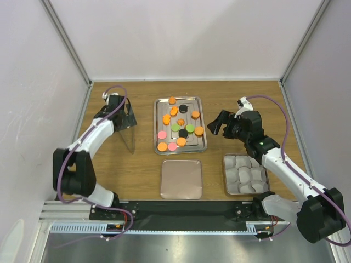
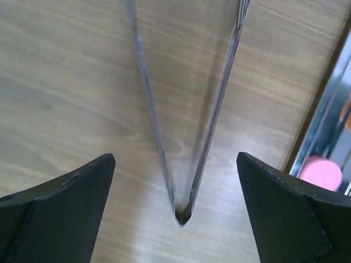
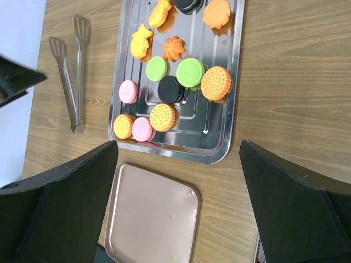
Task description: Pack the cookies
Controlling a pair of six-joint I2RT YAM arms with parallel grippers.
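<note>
Many cookies [image 1: 178, 127] on the tray [image 1: 164, 104], between the left tool [image 1: 120, 114] and right tool [image 1: 218, 129], both spread wide, empty

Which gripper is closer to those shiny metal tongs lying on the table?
Left: the left gripper hovers directly over the metal tongs; the right gripper sits beyond the steel cookie tray.
</note>
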